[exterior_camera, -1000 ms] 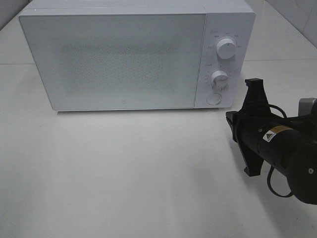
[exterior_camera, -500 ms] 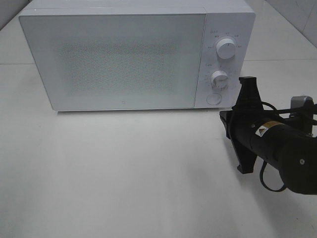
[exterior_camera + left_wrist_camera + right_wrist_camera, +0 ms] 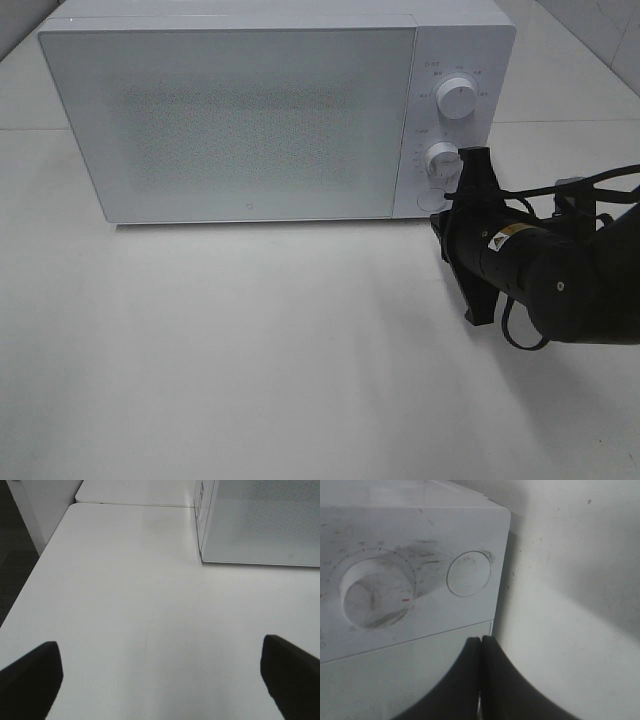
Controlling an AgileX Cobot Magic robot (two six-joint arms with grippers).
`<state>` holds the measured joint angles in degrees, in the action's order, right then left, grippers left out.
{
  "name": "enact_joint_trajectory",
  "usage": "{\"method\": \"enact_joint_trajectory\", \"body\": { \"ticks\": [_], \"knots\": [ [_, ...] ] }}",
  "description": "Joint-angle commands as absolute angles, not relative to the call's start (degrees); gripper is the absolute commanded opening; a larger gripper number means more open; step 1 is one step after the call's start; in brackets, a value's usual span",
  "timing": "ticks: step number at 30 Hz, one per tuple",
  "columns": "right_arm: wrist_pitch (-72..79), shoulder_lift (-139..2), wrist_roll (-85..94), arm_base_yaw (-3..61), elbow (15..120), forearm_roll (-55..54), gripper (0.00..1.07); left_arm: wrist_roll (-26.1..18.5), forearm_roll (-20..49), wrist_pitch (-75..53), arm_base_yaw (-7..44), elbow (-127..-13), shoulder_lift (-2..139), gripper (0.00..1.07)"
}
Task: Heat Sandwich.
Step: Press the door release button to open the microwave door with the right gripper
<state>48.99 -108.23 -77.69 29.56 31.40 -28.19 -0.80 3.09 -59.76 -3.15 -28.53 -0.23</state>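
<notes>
The sandwich is out of view. The white microwave [image 3: 240,120] stands at the back of the table with its door shut. My right gripper [image 3: 447,222] is shut on nothing and sits close in front of the control panel's lower corner, near the lower knob [image 3: 441,160]. In the right wrist view its joined fingertips [image 3: 481,639] point at the panel just below the round button [image 3: 468,573], beside the knob [image 3: 376,594]. My left gripper [image 3: 160,675] is open and empty over bare table, left of the microwave [image 3: 260,520]. It does not show in the exterior view.
The white table [image 3: 250,350] spreads out in front of the microwave. An upper knob [image 3: 457,100] sits above the lower one. The table's left edge [image 3: 35,575] drops to a dark floor. Cables trail behind the right arm [image 3: 570,290].
The right arm has moved left and toward the microwave's control panel, with its gripper staying shut. The microwave has not moved.
</notes>
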Motion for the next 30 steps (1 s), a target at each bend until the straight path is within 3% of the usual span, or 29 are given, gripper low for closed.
{"method": "enact_joint_trajectory", "body": {
  "ticks": [1,12,30],
  "knots": [
    [48.36,-109.32,-77.52,28.07,33.17,-27.10,0.00,-0.74,3.61,-59.30,-3.32,-28.36,-1.83,1.01],
    [43.14,-111.84,-75.29,23.95,39.08,-25.73,0.00,-0.74,3.61,-59.30,-3.32,-28.36,-1.83,1.01],
    [45.38,-117.51,-75.57,23.95,46.01,-26.07,0.01,-0.74,3.61,-59.30,-3.32,-28.36,-1.83,1.01]
  ]
}}
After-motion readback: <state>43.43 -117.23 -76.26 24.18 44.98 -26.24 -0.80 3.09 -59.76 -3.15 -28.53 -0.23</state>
